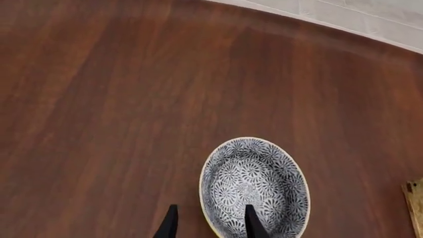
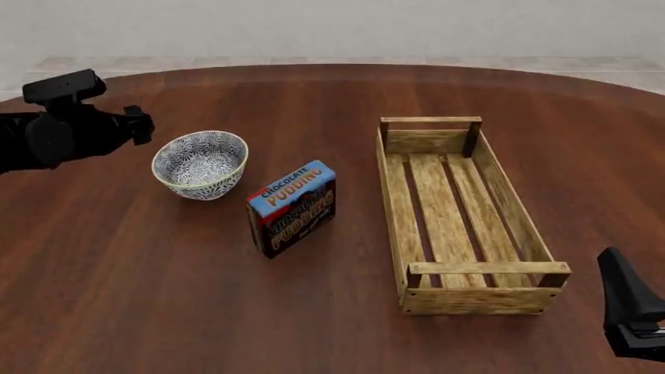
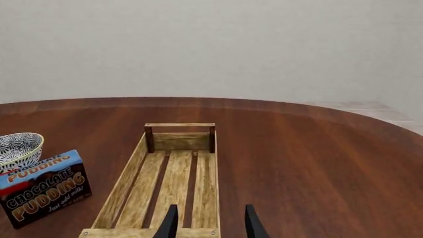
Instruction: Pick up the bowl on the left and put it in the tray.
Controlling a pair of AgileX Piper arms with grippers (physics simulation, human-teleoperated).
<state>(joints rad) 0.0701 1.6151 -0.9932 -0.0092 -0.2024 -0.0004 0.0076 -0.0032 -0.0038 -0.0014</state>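
The bowl, blue-and-white patterned with a cream rim, stands upright on the table's left part. My left gripper hovers just left of it and is open. In the left wrist view one finger shows over the bowl and the other lies outside its rim; nothing is gripped. The wooden tray lies lengthwise right of centre with nothing in it. My right gripper stays at the near right corner, open, with its fingertips in front of the tray's near end.
A blue-and-dark chocolate pudding box stands between the bowl and the tray, close to the bowl's near right side. It also shows in the right wrist view, the box beside the bowl. The table's far edge curves behind.
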